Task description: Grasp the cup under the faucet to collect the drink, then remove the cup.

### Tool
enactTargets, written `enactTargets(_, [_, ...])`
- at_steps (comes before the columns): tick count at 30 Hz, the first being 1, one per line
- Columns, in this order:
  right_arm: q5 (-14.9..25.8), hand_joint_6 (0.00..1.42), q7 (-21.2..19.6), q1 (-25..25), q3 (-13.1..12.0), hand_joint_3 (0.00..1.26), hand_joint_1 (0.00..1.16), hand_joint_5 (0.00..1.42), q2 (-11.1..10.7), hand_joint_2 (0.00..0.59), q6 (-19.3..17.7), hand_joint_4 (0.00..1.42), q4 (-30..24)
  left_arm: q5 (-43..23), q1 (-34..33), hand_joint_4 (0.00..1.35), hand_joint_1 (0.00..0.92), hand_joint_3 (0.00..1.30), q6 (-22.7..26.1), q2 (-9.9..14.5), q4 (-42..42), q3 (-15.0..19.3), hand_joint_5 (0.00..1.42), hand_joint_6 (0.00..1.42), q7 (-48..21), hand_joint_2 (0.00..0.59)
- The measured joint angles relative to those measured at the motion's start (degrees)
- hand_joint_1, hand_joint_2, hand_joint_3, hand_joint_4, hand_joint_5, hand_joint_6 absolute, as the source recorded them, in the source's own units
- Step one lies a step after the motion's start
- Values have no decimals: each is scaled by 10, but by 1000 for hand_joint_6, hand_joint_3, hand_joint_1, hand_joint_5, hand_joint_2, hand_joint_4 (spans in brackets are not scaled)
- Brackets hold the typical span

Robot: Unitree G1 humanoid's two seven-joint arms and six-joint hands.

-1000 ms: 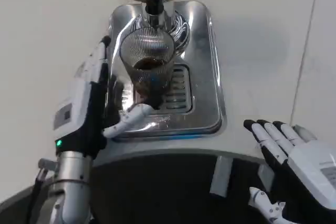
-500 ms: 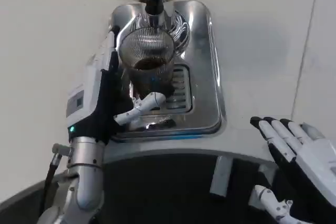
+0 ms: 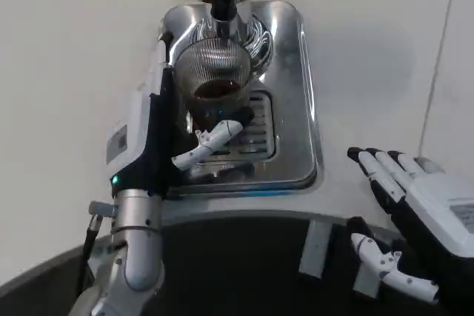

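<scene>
Silver forearms, white-and-black hands

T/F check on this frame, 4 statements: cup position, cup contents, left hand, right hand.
1. The cup sits under the faucet. True.
2. The cup is empty. False: dark liquid shows inside.
3. The left hand is open beside the cup, with a finger across its front. True.
4. The right hand holds the drip tray. False: it is apart from the tray, fingers spread, holding nothing.

The right hand (image 3: 418, 216) is cut off by the picture's edge.
</scene>
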Motion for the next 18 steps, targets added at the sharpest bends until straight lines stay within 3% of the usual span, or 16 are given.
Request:
enactTargets(8, [0,0,0,22,0,0,60,0,2,539,5,0,-1,4,-15,0,459,0,0,2,13,-17,257,251,13,56])
enactTargets(12, [-2,0,0,30,0,0,57,0,8,539,10,0,-4,23,-18,202,501,165,2,2,14,-27,577,752,35,64])
enactTargets(18, [-2,0,7,29,1,0,54,0,9,533,17,0,-16,35,-39,756,516,610,19,-11,29,-37,1025,1263,85,71])
